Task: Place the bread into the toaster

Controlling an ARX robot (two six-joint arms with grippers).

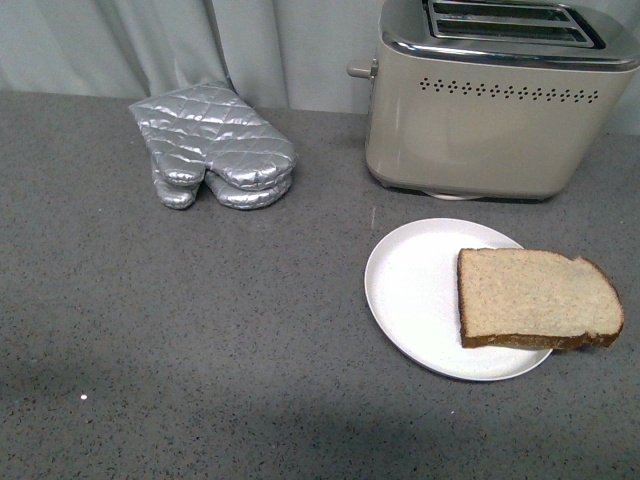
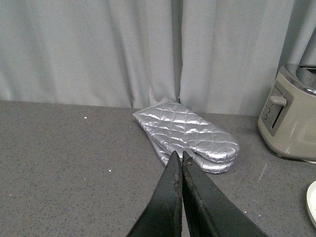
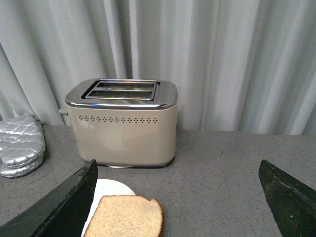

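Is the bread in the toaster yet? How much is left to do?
Nothing is done yet: the bread lies flat on the white plate in front of the toaster, and the slots show no bread. The right gripper is open near it, holding nothing; the left gripper is shut and empty. Gripping, lifting and slotting are all left.

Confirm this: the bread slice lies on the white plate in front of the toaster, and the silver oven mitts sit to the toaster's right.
Wrong side: in the front view the silver oven mitts sit left of the toaster. The bread slice does lie on the white plate in front of the toaster.
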